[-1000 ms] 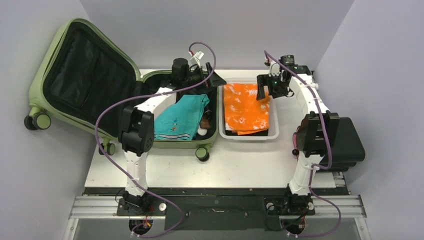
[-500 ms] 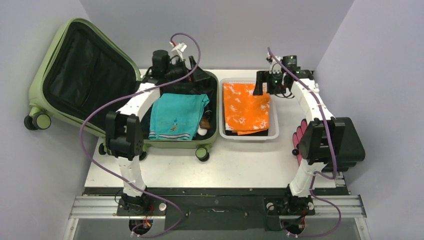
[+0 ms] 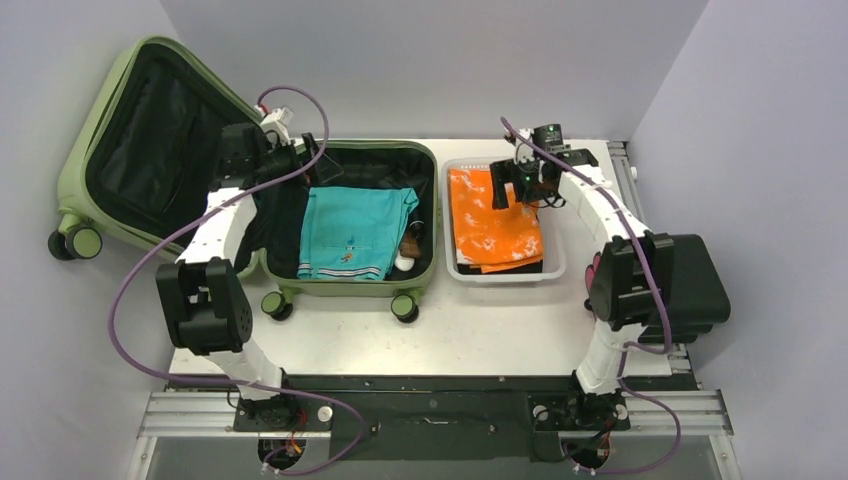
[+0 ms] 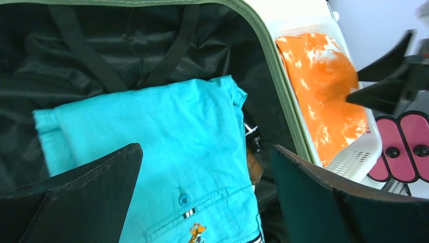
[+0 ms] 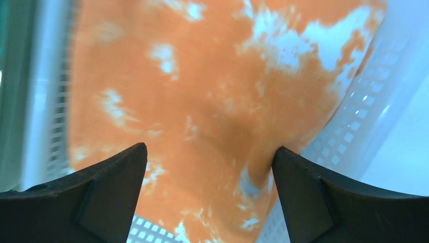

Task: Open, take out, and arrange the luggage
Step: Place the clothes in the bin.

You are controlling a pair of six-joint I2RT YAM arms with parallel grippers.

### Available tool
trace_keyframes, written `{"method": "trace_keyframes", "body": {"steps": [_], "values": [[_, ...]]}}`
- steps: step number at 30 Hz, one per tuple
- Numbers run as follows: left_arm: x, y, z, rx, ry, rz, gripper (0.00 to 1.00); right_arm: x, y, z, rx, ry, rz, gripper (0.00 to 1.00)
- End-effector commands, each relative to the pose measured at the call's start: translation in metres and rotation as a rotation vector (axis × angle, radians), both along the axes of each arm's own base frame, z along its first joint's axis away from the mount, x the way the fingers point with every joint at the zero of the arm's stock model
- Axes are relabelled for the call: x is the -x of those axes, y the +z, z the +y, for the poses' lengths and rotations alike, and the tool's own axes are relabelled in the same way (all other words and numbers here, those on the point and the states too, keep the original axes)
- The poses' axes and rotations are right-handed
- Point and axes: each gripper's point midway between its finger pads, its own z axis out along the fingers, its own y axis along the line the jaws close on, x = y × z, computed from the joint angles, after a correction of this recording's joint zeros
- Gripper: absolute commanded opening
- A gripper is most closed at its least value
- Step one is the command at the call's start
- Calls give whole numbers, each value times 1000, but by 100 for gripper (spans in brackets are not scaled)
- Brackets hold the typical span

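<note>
**A:** The luggage (image 3: 345,287) lies wide open at the back left of the desk (image 3: 480,330). Its lid is tipped back past the desk's left edge, with the black lining showing.

**B:** And the lower half sits flat on the desk, two black wheels (image 3: 405,306) facing us. A folded teal shirt (image 3: 355,230) lies inside, and there's some small brownish thing tucked at its right side. I can't make out what it is.

**A:** The left gripper (image 4: 206,149) hangs over that shirt, near the back left corner of the lower half. It's spread wide and holding nothing.

**B:** Over to the right, a white basket (image 3: 553,262) stands just beside the luggage. An orange cloth (image 3: 490,225) with white blotches lies in it, on top of something dark.

**A:** The right gripper (image 5: 210,149) is low over the back of that cloth, also spread apart, with nothing between the fingers. Whether the tips touch the fabric, I can't tell.

**B:** At the desk's right edge there's a black case (image 3: 700,285) with a pink side, well apart from both grippers.
</note>
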Motion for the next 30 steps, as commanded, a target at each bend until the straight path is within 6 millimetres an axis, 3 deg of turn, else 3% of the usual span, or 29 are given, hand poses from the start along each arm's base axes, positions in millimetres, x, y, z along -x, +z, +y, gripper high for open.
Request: {"method": "trace_keyframes", "body": {"steps": [1,3,4,5,6,7,9,10,11,12,14,16,18,20,23,27,30], "values": [[16,30,22,-50,25,-105,96,-8,128,30,12,103,-361,88],[22,32,32,-76,44,-126,96,-2,135,44,-71,127,-350,96],[25,28,34,-88,46,-126,96,0,127,46,-89,142,-310,98],[28,33,38,-103,63,-143,96,4,127,56,-141,192,-288,96],[31,29,40,-115,66,-140,96,7,111,56,-169,206,-213,92],[34,33,44,-128,79,-154,96,11,117,66,-239,254,-188,81],[40,33,47,-150,83,-160,96,12,108,62,-234,250,-139,72],[43,34,48,-162,81,-168,96,12,114,62,-219,250,-172,72],[45,32,49,-170,81,-160,96,11,104,57,-184,222,-173,71],[47,32,50,-182,79,-164,96,7,116,60,-180,224,-245,70],[51,24,54,-206,88,-135,96,6,106,63,-159,215,-254,67],[52,15,61,-233,112,-109,96,5,86,68,-142,220,-212,54],[51,8,69,-261,142,-88,96,4,61,73,-125,227,-149,34],[49,3,77,-292,168,-76,96,1,36,78,-109,229,-98,26],[48,-7,85,-330,200,-62,96,-6,-6,82,-49,208,-39,25],[48,-16,89,-363,194,-56,96,-10,-46,85,11,188,28,25],[49,-20,87,-356,188,-52,96,-11,-42,90,13,203,28,23]]}}
